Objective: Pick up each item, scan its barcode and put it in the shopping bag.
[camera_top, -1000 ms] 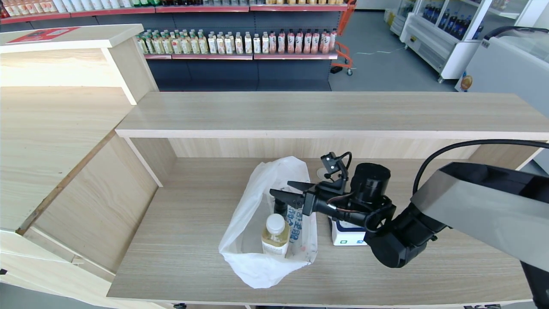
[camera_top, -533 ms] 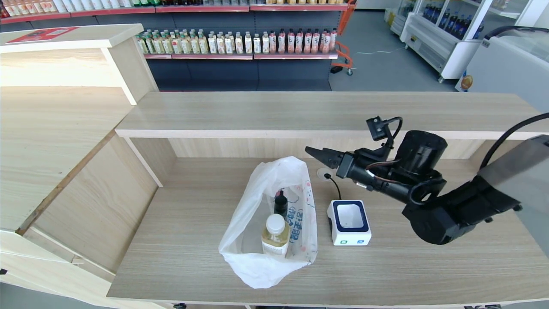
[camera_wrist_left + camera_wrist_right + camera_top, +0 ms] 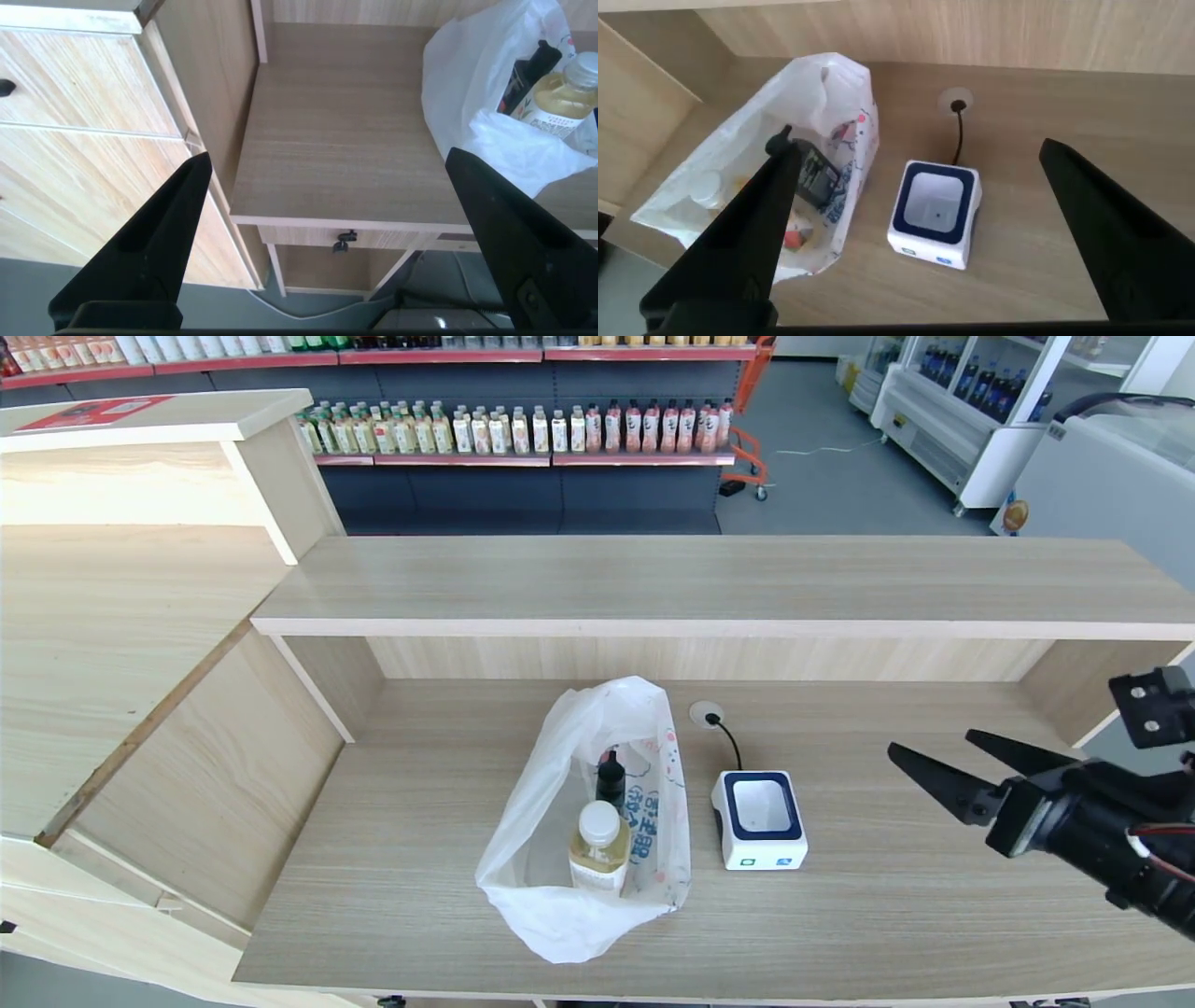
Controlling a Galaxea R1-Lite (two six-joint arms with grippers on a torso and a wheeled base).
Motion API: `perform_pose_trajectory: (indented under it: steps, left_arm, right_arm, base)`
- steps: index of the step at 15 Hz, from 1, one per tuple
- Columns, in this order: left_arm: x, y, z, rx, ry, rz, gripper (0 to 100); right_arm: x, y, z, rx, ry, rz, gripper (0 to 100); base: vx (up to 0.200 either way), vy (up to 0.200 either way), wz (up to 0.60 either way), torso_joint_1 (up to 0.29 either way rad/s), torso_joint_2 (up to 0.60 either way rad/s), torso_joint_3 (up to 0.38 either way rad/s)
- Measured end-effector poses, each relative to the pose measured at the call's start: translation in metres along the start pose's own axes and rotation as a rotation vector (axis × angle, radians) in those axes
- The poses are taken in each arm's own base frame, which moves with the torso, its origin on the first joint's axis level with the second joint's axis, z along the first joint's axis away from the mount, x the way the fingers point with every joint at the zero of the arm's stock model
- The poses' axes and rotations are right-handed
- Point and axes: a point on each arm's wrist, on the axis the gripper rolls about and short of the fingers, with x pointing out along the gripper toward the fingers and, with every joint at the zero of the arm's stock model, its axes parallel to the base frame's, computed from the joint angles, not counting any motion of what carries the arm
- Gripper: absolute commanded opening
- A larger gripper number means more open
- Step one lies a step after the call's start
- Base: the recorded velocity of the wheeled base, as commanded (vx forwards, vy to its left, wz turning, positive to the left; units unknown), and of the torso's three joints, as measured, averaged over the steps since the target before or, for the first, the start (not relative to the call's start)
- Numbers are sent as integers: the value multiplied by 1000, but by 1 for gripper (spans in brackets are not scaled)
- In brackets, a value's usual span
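Note:
A white plastic shopping bag (image 3: 579, 821) stands open on the wooden counter, also seen as the shopping bag (image 3: 757, 187) and shopping bag (image 3: 495, 103). Inside it stand a pale-yellow drink bottle with a white cap (image 3: 598, 847) and a small dark bottle (image 3: 611, 777). The white barcode scanner with a blue-framed window (image 3: 759, 819) sits just right of the bag; scanner (image 3: 935, 212). My right gripper (image 3: 966, 758) hangs open and empty over the counter's right end, well right of the scanner. My left gripper (image 3: 327, 233) is open and empty, high over the counter's left end.
A raised wooden ledge (image 3: 728, 583) runs behind the work surface (image 3: 420, 859), with side walls at left and right. The scanner's cable (image 3: 726, 739) leads to a grommet hole. Shop shelves with bottles and freezers stand beyond the counter.
My right gripper, open and empty, has drawn back from over the bag, rising and then swinging right to the counter's right end. The bag, its bottles and the scanner have stayed put.

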Motion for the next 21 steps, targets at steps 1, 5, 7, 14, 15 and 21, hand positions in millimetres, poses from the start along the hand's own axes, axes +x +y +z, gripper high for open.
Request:
perform_pose_trajectory:
  steps: [1,5,7,14,15,21]
  left_arm:
    - [0,0,0,0,0,-1,100]
    - [0,0,0,0,0,0,100]
    - [0,0,0,0,0,0,100]
    - [0,0,0,0,0,0,100]
    - [0,0,0,0,0,-1,100]
    - [0,0,0,0,0,-1,100]
  right_arm:
    - [-26,0,-8,-13,32,-58,100]
    - [-110,9,-30,-57,107,-227,100]
    - [-147,15,-48,-76,113,-301,100]
    - [-196,28,-91,-88,-15,-404,100]
    - [-197,28,-92,-91,-30,-404,100]
    - [-199,29,-92,-103,-53,-401,100]
  base:
    - [0,0,0,0,0,0]
    - [0,0,0,0,0,0]
    - [0,0,0,0,0,0]
    - [0,0,0,0,0,0]
    - [0,0,0,0,0,0]
    - [0,0,0,0,0,0]
